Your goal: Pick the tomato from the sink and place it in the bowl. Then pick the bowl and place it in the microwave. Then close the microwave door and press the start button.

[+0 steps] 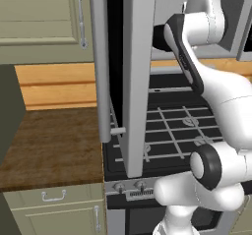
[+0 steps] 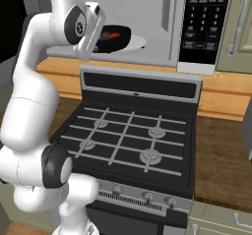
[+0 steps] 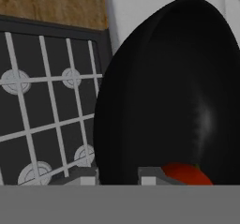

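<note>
Our tool (image 3: 117,174) is clamped on the rim of the wide glossy black bowl (image 3: 173,87), carrying the small red tomato (image 3: 185,175) inside, level over the microwave's (image 2: 162,27) white turntable (image 2: 135,43) for setting down.

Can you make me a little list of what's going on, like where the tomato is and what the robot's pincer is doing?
tomato: red, lying in the bowl
bowl: black, over the white turntable inside the microwave
pincer: shut on the bowl's rim
microwave door: open, swung out over the stove
keypad: black panel on the microwave's right side
stove: four burners under the microwave, nothing on them
left to do: let go, close the door, press start
</note>
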Robot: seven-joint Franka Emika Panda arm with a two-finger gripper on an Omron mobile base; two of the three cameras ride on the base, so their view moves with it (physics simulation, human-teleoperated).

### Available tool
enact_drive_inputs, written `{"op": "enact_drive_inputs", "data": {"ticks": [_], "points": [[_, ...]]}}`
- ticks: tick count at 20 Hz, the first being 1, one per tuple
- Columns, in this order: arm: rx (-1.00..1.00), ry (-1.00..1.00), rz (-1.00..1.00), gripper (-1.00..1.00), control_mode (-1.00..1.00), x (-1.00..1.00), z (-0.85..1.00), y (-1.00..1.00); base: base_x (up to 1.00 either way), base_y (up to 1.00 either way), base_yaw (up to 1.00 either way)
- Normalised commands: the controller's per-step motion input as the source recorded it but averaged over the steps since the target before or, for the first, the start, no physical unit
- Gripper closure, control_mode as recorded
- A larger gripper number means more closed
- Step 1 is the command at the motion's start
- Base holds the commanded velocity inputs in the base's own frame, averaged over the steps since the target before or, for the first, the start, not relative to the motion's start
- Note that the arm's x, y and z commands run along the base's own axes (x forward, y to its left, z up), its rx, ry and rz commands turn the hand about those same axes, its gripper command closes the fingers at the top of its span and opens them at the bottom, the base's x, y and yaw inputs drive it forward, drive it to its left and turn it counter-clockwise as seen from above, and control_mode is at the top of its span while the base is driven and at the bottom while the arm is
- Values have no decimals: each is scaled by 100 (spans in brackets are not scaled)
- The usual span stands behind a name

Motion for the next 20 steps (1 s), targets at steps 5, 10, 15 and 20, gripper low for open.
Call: {"op": "enact_drive_inputs", "data": {"ticks": [5, 10, 15, 20], "points": [[0, 1, 0, 100, -100, 32, -5, 0, 0, 0, 0], [0, 0, 0, 100, -100, 37, -9, 0, 0, 0, 0], [0, 0, 1, 100, -100, 31, -13, 0, 0, 0, 0], [0, 0, 2, 100, -100, 17, -9, 0, 0, 0, 0]]}}
